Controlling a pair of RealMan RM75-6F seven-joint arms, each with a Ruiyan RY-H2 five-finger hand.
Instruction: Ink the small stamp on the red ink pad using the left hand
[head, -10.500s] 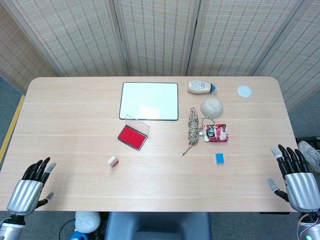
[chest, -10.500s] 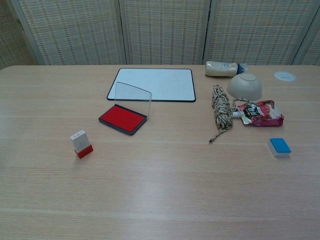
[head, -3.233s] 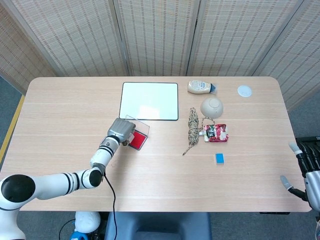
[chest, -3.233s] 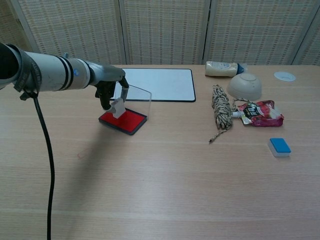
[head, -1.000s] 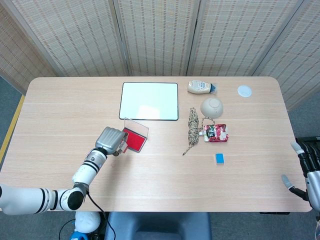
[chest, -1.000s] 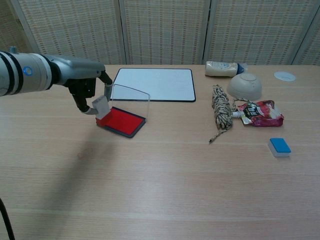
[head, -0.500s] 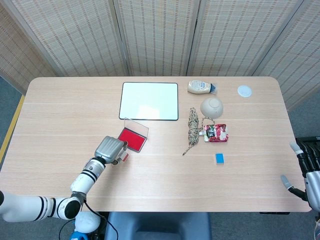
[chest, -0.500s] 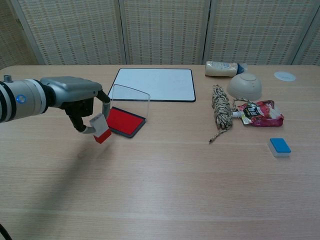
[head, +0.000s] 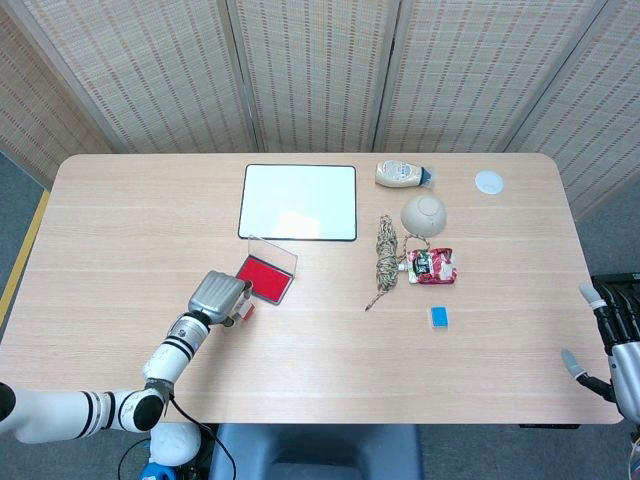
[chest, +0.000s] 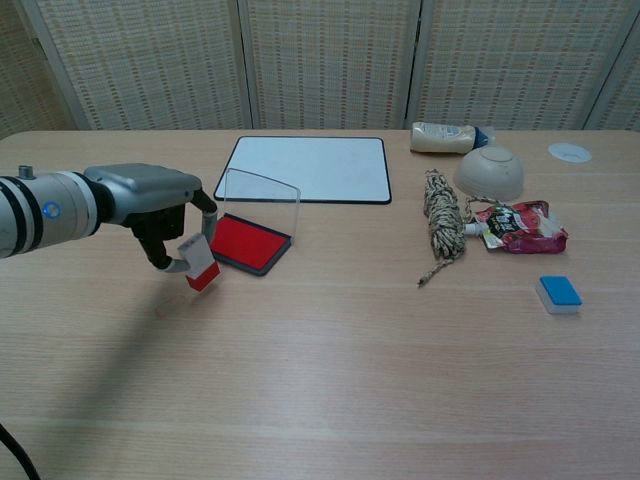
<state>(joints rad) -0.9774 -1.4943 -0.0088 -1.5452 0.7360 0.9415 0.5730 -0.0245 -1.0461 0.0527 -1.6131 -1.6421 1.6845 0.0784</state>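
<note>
My left robot hand pinches the small stamp, a white block with red base, above the wooden tabletop just left of the red ink pad. The pad lies in a flat case with its clear lid upright. My right robot hand is open.

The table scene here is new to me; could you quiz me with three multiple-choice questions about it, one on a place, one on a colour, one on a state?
1. Where is the small stamp?
A. on the whiteboard
B. in the left hand, just beside the ink pad
C. inside the bowl

2. What colour is the ink pad?
A. red
B. green
C. black

3. How is the ink pad's clear lid?
A. shut flat
B. missing
C. standing open

Answers: 1 B, the left hand pinches it near the pad's left edge. 2 A, its surface is bright red. 3 C, the lid stands upright behind the pad.
</note>
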